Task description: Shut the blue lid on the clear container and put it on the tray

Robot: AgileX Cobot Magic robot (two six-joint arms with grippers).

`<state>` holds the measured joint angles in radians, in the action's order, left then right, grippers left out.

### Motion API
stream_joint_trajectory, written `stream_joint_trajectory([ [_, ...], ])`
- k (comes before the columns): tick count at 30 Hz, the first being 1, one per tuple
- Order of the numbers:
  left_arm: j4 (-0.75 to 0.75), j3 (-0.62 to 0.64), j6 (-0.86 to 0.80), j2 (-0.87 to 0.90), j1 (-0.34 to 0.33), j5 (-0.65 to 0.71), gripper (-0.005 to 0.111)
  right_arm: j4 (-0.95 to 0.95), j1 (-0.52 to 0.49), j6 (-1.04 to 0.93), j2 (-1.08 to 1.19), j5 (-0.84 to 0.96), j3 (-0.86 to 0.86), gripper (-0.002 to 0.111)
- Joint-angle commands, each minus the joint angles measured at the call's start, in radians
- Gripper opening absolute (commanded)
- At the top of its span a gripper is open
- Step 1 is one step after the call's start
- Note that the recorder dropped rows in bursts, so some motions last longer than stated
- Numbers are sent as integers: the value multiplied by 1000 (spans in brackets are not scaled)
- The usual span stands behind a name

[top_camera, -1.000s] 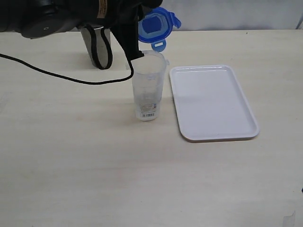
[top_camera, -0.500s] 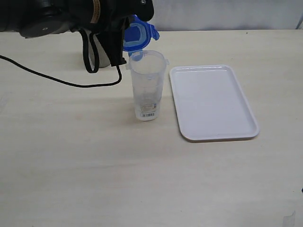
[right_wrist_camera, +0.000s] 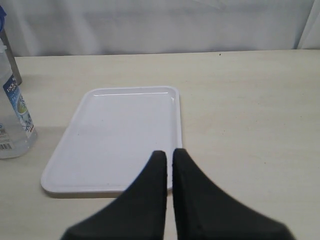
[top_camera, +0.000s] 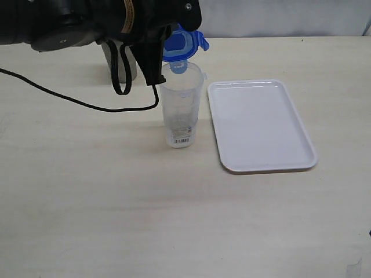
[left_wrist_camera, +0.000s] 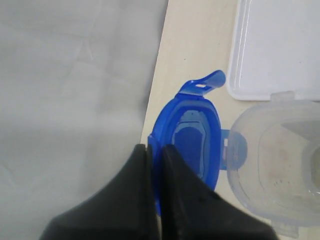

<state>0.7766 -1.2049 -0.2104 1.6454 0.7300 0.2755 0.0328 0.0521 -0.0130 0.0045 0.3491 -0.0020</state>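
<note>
The blue lid [top_camera: 184,45] hangs tilted at the clear container's [top_camera: 181,104] 12 o'clock rim, unseated, its edge pinched by the left gripper [left_wrist_camera: 154,149]. The container stands on the table at the tray's [top_camera: 261,124] 9 o'clock, so capping and moving both remain. Only the right wrist view shows the right gripper [right_wrist_camera: 167,155], clenched empty.

Lab-style test bench: bare pale table [top_camera: 87,220], plain grey backdrop [top_camera: 290,17].

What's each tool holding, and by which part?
Left tool pinches the blue lid by its rim, opposite the clear container. Right tool: shut, empty.
</note>
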Motion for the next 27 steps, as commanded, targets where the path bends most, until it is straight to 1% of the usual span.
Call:
stream_joint_trajectory([
  [1,5,-7,-2,0,4,5,0,5,-4,1,-5,-4,2,4],
  [21,58,-7,-2,0,4,-4,0,5,-4,1,-5,-4,2,4],
  [24,64,-7,-2,0,24,4,0,5,-4,1,-5,-4,2,4],
  [27,84,-7,-2,0,26,13,0,5,-4,1,-5,-4,2,4],
])
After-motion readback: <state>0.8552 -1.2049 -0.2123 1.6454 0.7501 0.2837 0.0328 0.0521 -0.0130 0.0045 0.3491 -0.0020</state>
